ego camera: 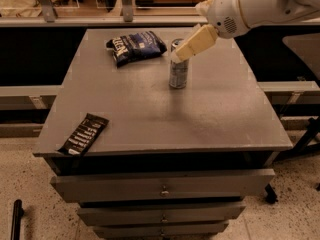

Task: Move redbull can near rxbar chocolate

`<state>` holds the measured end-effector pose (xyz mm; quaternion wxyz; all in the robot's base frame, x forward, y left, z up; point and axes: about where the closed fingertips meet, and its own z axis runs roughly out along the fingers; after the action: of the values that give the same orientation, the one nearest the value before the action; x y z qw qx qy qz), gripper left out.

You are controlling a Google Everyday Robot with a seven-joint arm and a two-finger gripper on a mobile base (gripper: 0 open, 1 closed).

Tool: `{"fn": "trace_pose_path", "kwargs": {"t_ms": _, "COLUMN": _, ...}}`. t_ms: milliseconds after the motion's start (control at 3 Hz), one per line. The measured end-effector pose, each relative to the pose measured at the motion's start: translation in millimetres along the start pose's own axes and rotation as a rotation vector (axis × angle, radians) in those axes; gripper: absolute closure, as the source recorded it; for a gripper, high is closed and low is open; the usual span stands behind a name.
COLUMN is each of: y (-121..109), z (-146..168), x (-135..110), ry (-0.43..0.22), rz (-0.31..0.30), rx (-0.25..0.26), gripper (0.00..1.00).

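Redbull can (178, 73), slim, silver-and-blue with a silver top, stands upright toward the back of the bench (150, 111), well apart from the rxbar chocolate (83, 133) at the front-left edge. The gripper (178, 56) is right at the can's top, and it's open, not gripping.

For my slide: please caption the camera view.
The hand hovers by the redbull can; rxbar chocolate lies at the table edge.

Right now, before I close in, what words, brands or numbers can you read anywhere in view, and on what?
Nothing reads clearly enough to quote.
On the bag: large white letters, too blurred to read.
On the bar: rows of white lettering, too small to read.
On the can: markings blurred, nothing legible.
On the pincer, at the can's top: no marking visible.
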<state>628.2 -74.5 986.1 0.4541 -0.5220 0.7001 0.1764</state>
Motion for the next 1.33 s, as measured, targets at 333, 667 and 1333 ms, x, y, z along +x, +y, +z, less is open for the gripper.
{"fn": "trace_pose_path", "kwargs": {"t_ms": 333, "y": 5.4, "z": 18.0, "x": 15.1, "ry": -0.009, "rz": 0.047, "rx": -0.015, "gripper": 0.00}}
{"fn": "trace_pose_path", "kwargs": {"t_ms": 667, "y": 9.7, "z": 29.7, "x": 26.2, "ry": -0.028, "rz": 0.095, "rx": -0.015, "gripper": 0.00}}
{"fn": "trace_pose_path", "kwargs": {"t_ms": 1333, "y": 9.8, "z": 45.8, "x": 41.8, "ry": -0.061, "rz": 0.167, "rx": 0.005, "gripper": 0.35}}
